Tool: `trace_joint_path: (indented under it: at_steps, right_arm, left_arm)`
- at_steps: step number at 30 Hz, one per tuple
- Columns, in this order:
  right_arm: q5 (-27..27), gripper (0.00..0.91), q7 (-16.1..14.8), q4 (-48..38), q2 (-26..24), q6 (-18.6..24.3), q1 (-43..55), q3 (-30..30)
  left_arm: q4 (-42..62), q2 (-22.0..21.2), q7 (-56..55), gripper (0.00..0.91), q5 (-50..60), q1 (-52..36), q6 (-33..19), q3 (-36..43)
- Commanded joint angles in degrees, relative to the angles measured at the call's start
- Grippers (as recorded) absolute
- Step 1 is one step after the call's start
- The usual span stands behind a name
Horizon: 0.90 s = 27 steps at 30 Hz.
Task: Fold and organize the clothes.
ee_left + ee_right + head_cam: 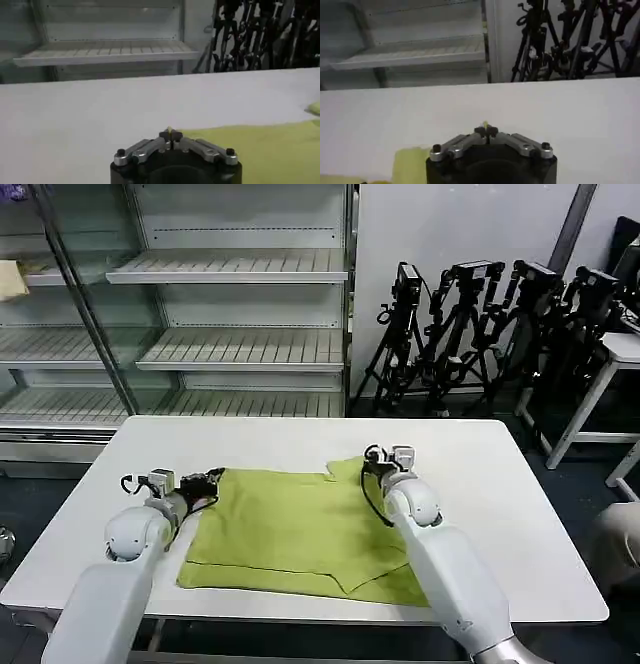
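Both grippers are pinched shut on the T-shirt's (300, 529) far corners: left gripper (214, 479), right gripper (372, 456), on the table (480, 484).

1 lime T-shirt (290, 529), 1 white table (480, 474), 2 end effectors: left (212, 480), right (372, 456)

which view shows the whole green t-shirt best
The head view: the T-shirt lies spread on the white table, its whole outline between the left gripper and right gripper. The left wrist view shows one edge beside its pinching tips; the right wrist view shows a small scrap.
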Motion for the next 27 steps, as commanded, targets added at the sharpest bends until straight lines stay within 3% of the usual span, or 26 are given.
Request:
trace_joint_path:
  at_steps: [1, 15, 27]
  right_arm:
    - [0.6, 0.0, -0.1, 12.0, -3.1, -0.5, -5.9, 0.2]
    - [-0.4, 0.0, -1.2, 31.4, -9.7, -0.5, -21.2, 4.9]
    - [-1.1, 0.0, -2.2, 37.5, -11.5, 0.0, -30.2, 7.5]
  left_arm:
    - [-7.5, 0.8, -1.1, 0.02, -1.9, 5.4, -0.5, -2.6]
    - [-20.7, 1.7, -1.1, 0.02, -3.6, 18.2, -1.0, -8.2]
    - [-23.4, 0.4, -0.6, 0.02, -3.4, 22.0, -1.6, -11.5]
